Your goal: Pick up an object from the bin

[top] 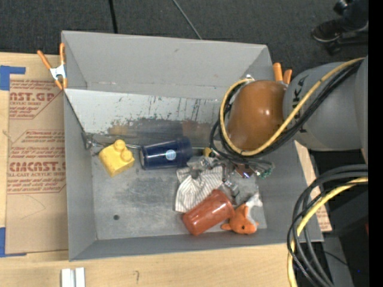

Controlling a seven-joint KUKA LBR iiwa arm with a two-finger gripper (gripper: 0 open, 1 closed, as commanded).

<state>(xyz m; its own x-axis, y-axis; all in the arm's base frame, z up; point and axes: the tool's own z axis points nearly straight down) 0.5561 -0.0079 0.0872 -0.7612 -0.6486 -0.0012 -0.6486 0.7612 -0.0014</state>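
My gripper [230, 177] hangs low at the right side of the bin, just under the arm's orange dome. It is over the upper edge of a crumpled grey-and-white striped cloth [192, 190]. A red-orange plastic cup [206, 214] lies on its side on the cloth, just below the gripper. An orange plush toy [242, 221] rests against the cup's right end. A dark blue cylinder with a round label [165, 153] lies to the gripper's left.
A yellow toy block [116, 157] sits at the left, near the back slope of the bin. The arm with its cables covers the bin's right wall. Bare bin floor lies at the front left.
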